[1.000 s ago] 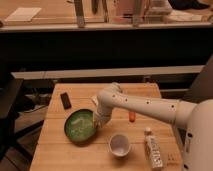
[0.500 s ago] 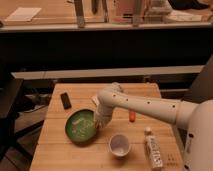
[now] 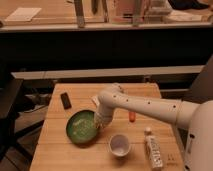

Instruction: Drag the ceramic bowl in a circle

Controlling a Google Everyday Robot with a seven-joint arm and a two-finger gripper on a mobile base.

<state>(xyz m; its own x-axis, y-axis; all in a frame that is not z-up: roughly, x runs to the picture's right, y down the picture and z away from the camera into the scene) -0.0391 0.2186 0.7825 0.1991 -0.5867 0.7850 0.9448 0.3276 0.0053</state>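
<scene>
Bowl (image 3: pixel 81 127), green and shallow, is shown on the left half of the bench (image 3: pixel 50 150), with the hand (image 3: pixel 102 120) set against its right rim. Whether the rim is gripped cannot be told, but the hand is shut. Against the views of a second and half a second earlier, the bowl is displaced only slightly, if at all, and the hand is kept at the same rim; the circle is therefore judged barely begun. Counted on the bench: one bowl, one white cup (image 3: pixel 120 145), one bottle (image 3: pixel 154 151), one dark block (image 3: pixel 65 100), one orange item (image 3: pixel 132 116).
</scene>
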